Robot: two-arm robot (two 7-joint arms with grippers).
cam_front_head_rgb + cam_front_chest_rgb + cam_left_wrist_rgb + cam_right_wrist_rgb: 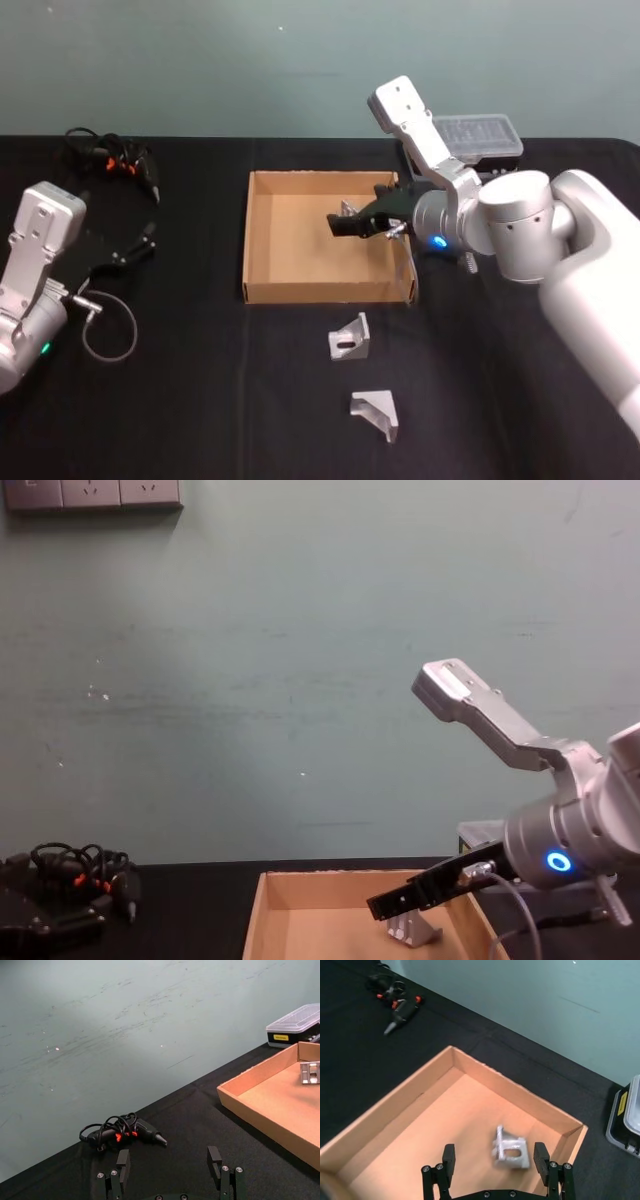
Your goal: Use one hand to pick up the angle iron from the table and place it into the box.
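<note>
The tan cardboard box (320, 292) sits mid-table. My right gripper (345, 224) hovers over its right half, open. In the right wrist view its fingers (449, 1157) stand wide apart, and a silver angle iron (510, 1149) lies below them inside the box (395, 1105), touching neither finger. The chest view shows that iron (415, 928) just under the gripper (400, 898). Two more angle irons (350, 338) (375, 413) rest on the black table in front of the box. My left gripper (135, 248) is parked at the left, open and holding nothing.
A black glue gun with a coiled cord (115, 160) lies at the back left. A clear-lidded plastic case (480, 140) stands behind the box's right corner. A grey cable loop (110, 325) hangs by the left arm.
</note>
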